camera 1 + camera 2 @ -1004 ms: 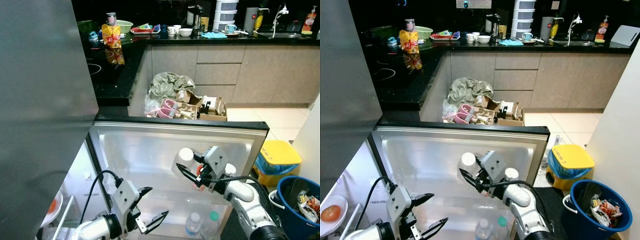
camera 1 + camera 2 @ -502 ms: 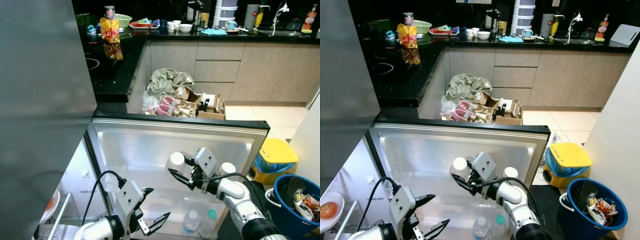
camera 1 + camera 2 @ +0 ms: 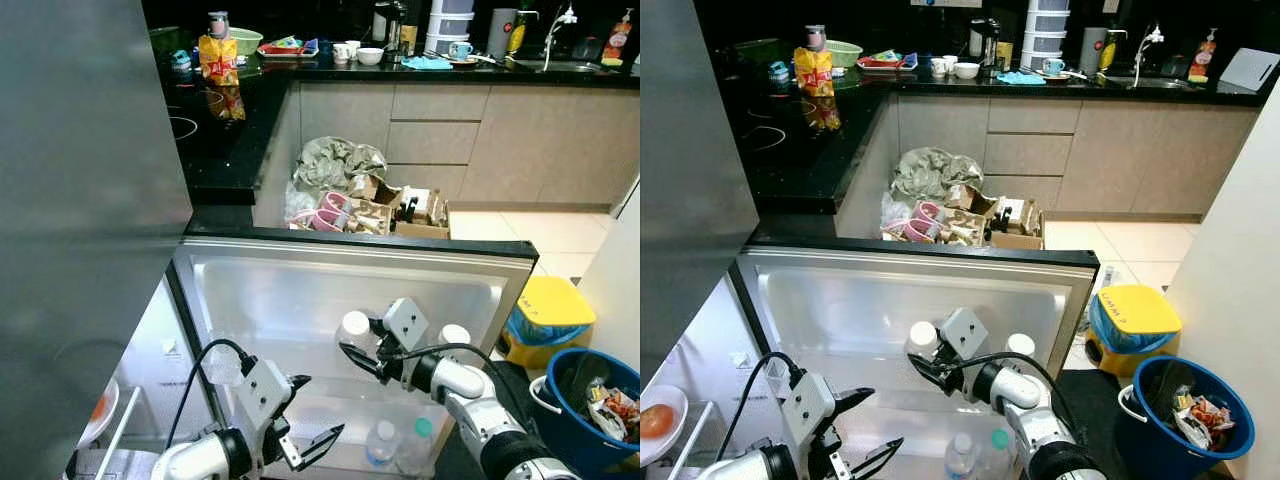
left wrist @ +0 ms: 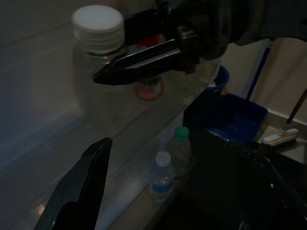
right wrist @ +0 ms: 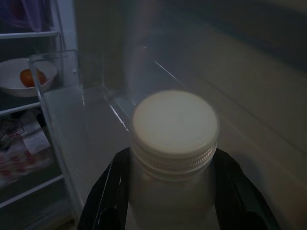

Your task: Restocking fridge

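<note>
The right hand is closed on a clear plastic jar with a white screw lid, one black finger on each side of the jar just below the lid, holding it upright against the inner face of the open white fridge door. Below this hand, two small clear water bottles stand in the door shelf. The left hand hangs beside them, fingers spread wide, holding nothing.

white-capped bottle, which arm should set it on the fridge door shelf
Right. The right end effector already grips the white-capped bottle by its neck, against the fridge door. The left end effector hangs open and empty, lower down near the two bottles.
</note>
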{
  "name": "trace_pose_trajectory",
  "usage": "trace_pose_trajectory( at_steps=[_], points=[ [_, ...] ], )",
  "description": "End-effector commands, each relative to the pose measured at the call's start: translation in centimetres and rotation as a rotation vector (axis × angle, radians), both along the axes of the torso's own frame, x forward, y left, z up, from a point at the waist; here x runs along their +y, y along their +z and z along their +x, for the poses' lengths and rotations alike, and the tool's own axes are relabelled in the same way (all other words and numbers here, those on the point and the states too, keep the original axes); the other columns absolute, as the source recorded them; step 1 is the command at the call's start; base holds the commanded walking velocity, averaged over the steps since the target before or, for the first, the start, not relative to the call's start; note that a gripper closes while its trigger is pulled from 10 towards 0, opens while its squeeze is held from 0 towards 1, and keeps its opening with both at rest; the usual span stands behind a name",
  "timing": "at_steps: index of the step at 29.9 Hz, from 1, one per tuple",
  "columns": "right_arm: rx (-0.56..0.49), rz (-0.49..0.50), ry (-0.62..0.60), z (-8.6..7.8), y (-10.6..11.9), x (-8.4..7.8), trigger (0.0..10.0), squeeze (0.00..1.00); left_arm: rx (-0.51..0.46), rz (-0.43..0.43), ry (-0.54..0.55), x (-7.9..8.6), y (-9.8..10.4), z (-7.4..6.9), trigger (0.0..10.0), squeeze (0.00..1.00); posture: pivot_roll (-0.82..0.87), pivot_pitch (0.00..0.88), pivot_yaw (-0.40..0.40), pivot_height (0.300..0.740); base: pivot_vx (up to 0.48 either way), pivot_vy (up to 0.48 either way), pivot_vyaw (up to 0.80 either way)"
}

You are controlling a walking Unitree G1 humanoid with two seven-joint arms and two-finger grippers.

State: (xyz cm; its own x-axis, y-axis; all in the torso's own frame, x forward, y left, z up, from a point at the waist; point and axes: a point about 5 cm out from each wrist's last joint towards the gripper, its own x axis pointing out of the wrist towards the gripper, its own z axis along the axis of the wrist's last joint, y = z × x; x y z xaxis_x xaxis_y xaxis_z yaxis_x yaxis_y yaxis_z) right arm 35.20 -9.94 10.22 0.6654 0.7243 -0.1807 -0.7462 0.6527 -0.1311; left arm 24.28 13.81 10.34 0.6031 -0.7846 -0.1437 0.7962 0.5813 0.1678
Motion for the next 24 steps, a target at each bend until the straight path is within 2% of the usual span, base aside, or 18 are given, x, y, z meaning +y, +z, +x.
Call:
trace_pose_trajectory(
  at_steps=[1,5,6,7,8,9,10,15,16,17,18,24],
  points=[
    [0.022,-0.026,-0.014,-0.1,-0.7,-0.4,10.0,0.0,0.007,0.01,-0.01,-0.2,-0.1,0.0,10.0,0.0,-0.05,0.095,-0.037,0.74,0.0,0.0,0.0],
    [0.026,-0.027,-0.028,0.0,-0.6,-0.6,10.0,0.0,0.009,0.015,-0.017,-0.2,-0.1,0.0,10.0,0.0,-0.05,0.095,-0.035,0.74,0.0,0.0,0.0],
    [0.028,-0.027,-0.03,0.0,-0.6,-0.7,10.0,0.09,0.01,0.017,-0.019,-0.2,-0.1,0.0,10.0,0.0,-0.05,0.095,-0.035,0.74,0.0,0.0,0.0],
    [0.03,-0.029,-0.03,0.0,-0.7,-0.7,10.0,0.22,0.01,0.019,-0.021,-0.2,-0.1,0.0,10.0,0.0,-0.05,0.095,-0.035,0.74,0.0,0.0,0.0],
    [0.031,-0.03,-0.03,0.0,-0.7,-0.8,10.0,0.22,0.011,0.02,-0.022,-0.2,-0.1,0.0,10.0,0.0,-0.05,0.095,-0.035,0.74,0.0,0.0,0.0],
    [0.035,-0.029,-0.03,0.0,-0.7,-0.8,10.0,0.37,0.011,0.021,-0.023,-0.2,-0.1,0.0,10.0,0.0,-0.05,0.095,-0.035,0.74,0.0,0.0,0.0],
    [0.04,-0.026,-0.033,0.0,-0.8,-0.8,10.0,1.0,0.012,0.021,-0.024,-0.2,-0.1,0.0,10.0,0.0,-0.05,0.095,-0.035,0.74,0.0,0.0,0.0],
    [0.037,-0.035,-0.045,0.1,-0.8,-0.8,10.0,1.0,0.016,0.022,-0.032,-0.2,-0.1,-0.1,10.0,0.0,-0.05,0.095,-0.029,0.74,0.0,0.0,0.0],
    [0.034,-0.038,-0.046,0.1,-0.8,-0.8,10.0,0.97,0.017,0.021,-0.033,-0.2,-0.1,-0.1,10.0,0.0,-0.05,0.095,-0.029,0.74,0.0,0.0,0.0],
    [0.032,-0.038,-0.046,0.1,-0.7,-0.9,10.0,0.65,0.017,0.021,-0.034,-0.2,-0.1,-0.1,10.0,0.0,-0.05,0.093,-0.03,0.74,0.0,0.0,0.0],
    [0.028,-0.032,-0.043,0.2,-0.5,-0.9,10.0,0.0,0.017,0.021,-0.036,-0.3,-0.1,-0.1,10.0,0.0,-0.05,0.093,-0.03,0.74,0.0,0.0,0.0],
    [0.001,0.058,0.018,0.7,1.5,-0.7,10.0,0.0,0.016,0.015,-0.041,-0.3,0.1,-0.1,10.0,0.0,-0.05,0.089,-0.033,0.74,0.0,0.0,0.0]
  ],
)
